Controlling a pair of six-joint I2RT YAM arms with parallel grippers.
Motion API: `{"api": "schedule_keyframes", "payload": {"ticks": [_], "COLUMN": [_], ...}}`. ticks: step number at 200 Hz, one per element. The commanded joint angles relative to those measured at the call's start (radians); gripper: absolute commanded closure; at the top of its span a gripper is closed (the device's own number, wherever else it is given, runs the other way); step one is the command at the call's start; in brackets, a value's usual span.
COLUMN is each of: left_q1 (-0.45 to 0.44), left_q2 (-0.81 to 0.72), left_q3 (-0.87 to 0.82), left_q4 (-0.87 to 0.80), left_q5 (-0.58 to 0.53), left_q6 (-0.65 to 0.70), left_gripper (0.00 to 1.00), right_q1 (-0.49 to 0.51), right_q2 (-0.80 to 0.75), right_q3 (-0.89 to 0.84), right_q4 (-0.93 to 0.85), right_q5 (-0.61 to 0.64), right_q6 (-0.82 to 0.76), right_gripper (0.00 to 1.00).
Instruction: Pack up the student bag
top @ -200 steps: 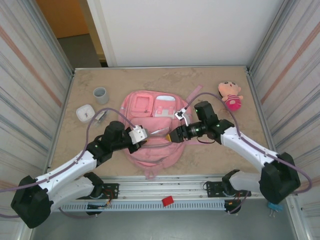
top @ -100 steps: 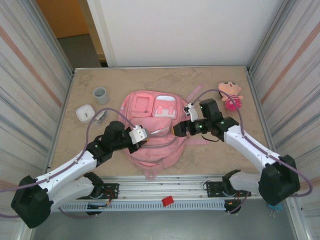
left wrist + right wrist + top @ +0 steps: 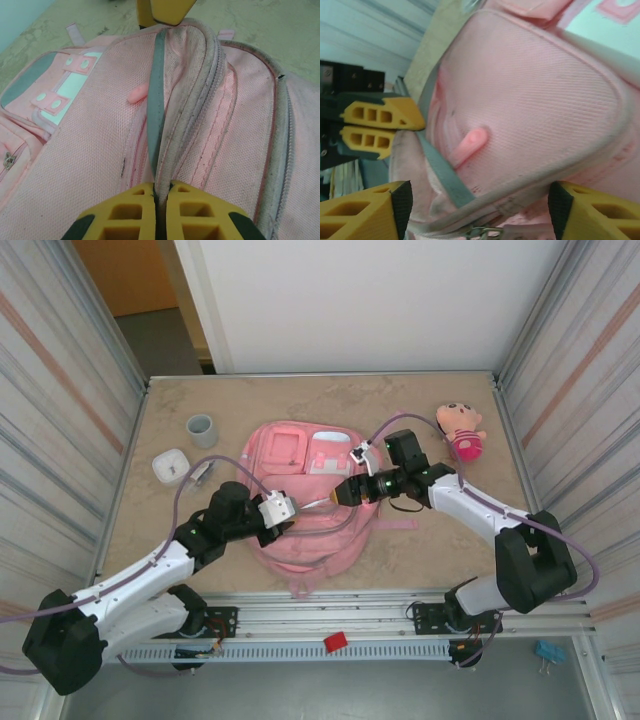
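Note:
The student bag [image 3: 300, 525], a large pink backpack, lies flat in the middle of the table, front pockets toward the far side. My left gripper [image 3: 298, 507] is shut on a raised fold of its zipper edge with a grey strip [image 3: 156, 90], pinched between the yellow fingers [image 3: 131, 216]. My right gripper [image 3: 340, 495] stands open just right of that, facing it. Its two fingers [image 3: 367, 215] are spread wide over the bag's rounded pink panel [image 3: 530, 100], with nothing between them. A pink zipper pull [image 3: 470, 142] lies on the fabric.
A plush doll [image 3: 460, 430] lies at the far right. A grey cup [image 3: 201, 429] and a small white box [image 3: 172, 465] stand at the far left. Metal walls enclose the table on both sides.
The right gripper drew back to the right, then came left again onto the bag, close to the left gripper. The left arm has held still with its pinch.

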Motion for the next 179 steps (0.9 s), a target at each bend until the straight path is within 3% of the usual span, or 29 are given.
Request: {"api": "schedule_keyframes", "payload": {"ticks": [1,56,80,118,158,179], "left_q1": [0.011,0.010,0.010,0.010,0.011,0.010], "left_q2": [-0.006,-0.007,-0.008,-0.012,-0.010,-0.010], "left_q3": [0.042,0.048,0.048,0.049,0.050,0.051], "left_q4": [0.083,0.078,0.075,0.072,0.075,0.076], "left_q5": [0.013,0.015,0.014,0.011,0.006,0.002], "left_q6": [-0.017,-0.013,-0.014,-0.015,-0.014,-0.015], "left_gripper": [0.93,0.93,0.93,0.93,0.93,0.93], "right_q1": [0.018,0.010,0.005,0.004,0.002,0.002], "right_q2": [-0.011,-0.043,-0.026,-0.026,-0.051,-0.066], "right_q3": [0.030,0.011,0.016,0.018,0.006,-0.008], "right_q4": [-0.061,-0.104,-0.101,-0.112,-0.137,-0.135], "right_q5": [-0.096,-0.061,-0.063,-0.074,-0.066,-0.059], "right_q6": [-0.067,-0.088,-0.085,-0.086,-0.085,-0.076], "right_gripper": [0.31,0.53,0.67,0.70,0.80,0.79]}}
